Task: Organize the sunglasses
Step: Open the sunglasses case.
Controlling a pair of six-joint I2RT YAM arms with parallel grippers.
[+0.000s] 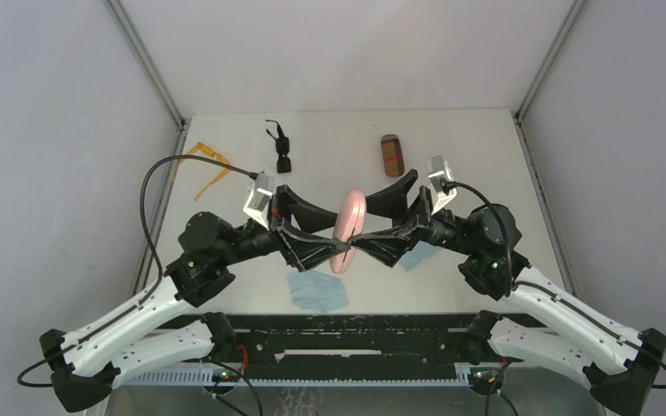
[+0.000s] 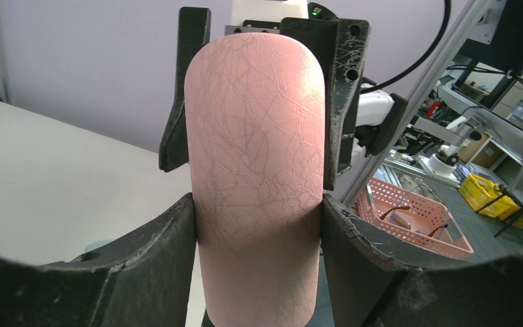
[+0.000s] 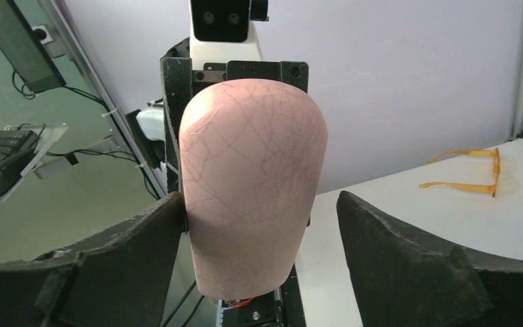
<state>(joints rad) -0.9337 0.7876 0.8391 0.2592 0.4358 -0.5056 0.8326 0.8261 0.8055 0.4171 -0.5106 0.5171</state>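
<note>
Task is at an early stage, by my read: neither pair of glasses is put away.

Left claw (image 2: 259,218) is clamped on the pink case (image 1: 348,221), a finger pressed to each long side, case held up off the desk (image 1: 468,147) and standing on end btwn the two claws. Right claw (image 3: 259,204) faces it from the other side w/ jaws apart. One finger sits at the case's edge, the other is clear of it w/ a visible gap, so it grips nothing. Can't tell whether the case is shut or cracked open, though its narrow edge with the seam shows too.

Orange glasses (image 1: 209,165) lie on the desk well beyond the left claw and out to its left, arms unfolded. Black glasses (image 1: 282,149) lie beyond the left claw too, nearer the middle, apart from the orange pair. Brown case (image 1: 391,154) lies beyond the right claw, untouched. One blue cloth (image 1: 316,291) lies just on the near side of the left claw; a second peeks out under the right arm.

Left to do, prob.: open the pink case, load one pair, shut it, then the same w/ the brown case and the other pair.
</note>
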